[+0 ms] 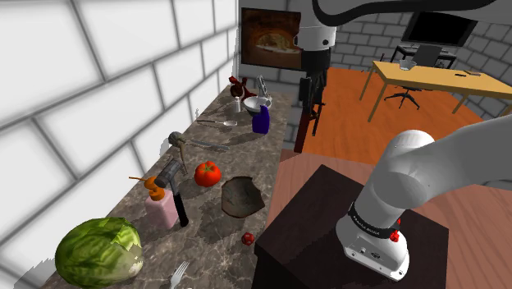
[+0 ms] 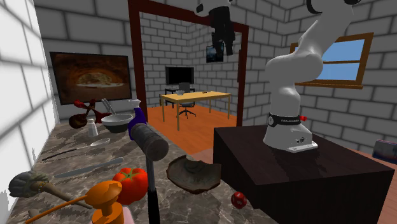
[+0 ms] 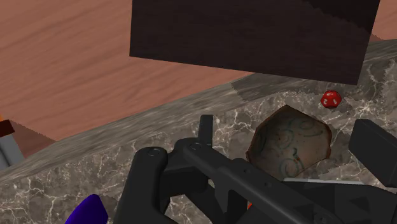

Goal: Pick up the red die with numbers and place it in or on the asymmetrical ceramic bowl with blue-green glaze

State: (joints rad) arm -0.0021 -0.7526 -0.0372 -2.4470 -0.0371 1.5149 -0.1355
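The small red die (image 1: 246, 239) (image 2: 238, 200) (image 3: 330, 99) lies on the marble counter (image 1: 209, 246) close to the dark stand (image 1: 328, 213). The uneven brownish bowl (image 1: 240, 195) (image 2: 193, 173) (image 3: 292, 145), with blue-green swirls inside, rests a short way from the die, farther from the stand's corner. My black gripper (image 1: 302, 141) (image 2: 224, 48) (image 3: 289, 130) hangs high above the counter's edge, well apart from both. Its fingers (image 3: 374, 147) stand apart and hold nothing. In the wrist view the bowl shows far below between them.
Around the bowl are a red tomato (image 1: 207, 172), a black-headed tool (image 1: 171, 176) and a pink bottle (image 1: 162, 209). A lettuce (image 1: 98, 250) and fork (image 1: 179, 273) lie nearest the camera. A blue bottle (image 1: 260, 121) and white bowl (image 1: 258, 103) stand farther along. The brick wall (image 1: 98, 90) borders the counter.
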